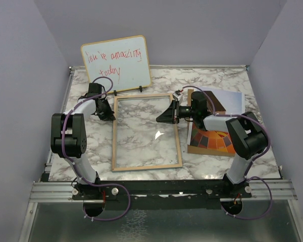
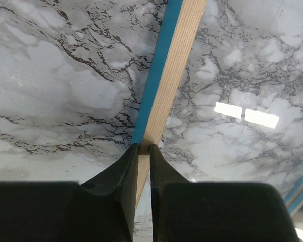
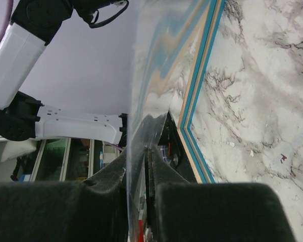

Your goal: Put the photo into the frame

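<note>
Frame (image 1: 146,165): flat on the bench (image 1: 207,80), centre, wood face up.
Left tool (image 2: 144,147): clamped on the frame's left rail, near the far corner.
Right tool (image 3: 147,146): pinched tight on the clear pane (image 3: 141,75) by the right rail.
Photo (image 1: 212,141): right of the frame, partly under the right arm.

Bright, even overhead light casts only soft shadows, white glare patches show inside the frame (image 1: 114,133), and warped reflections smear the right wrist view.
</note>
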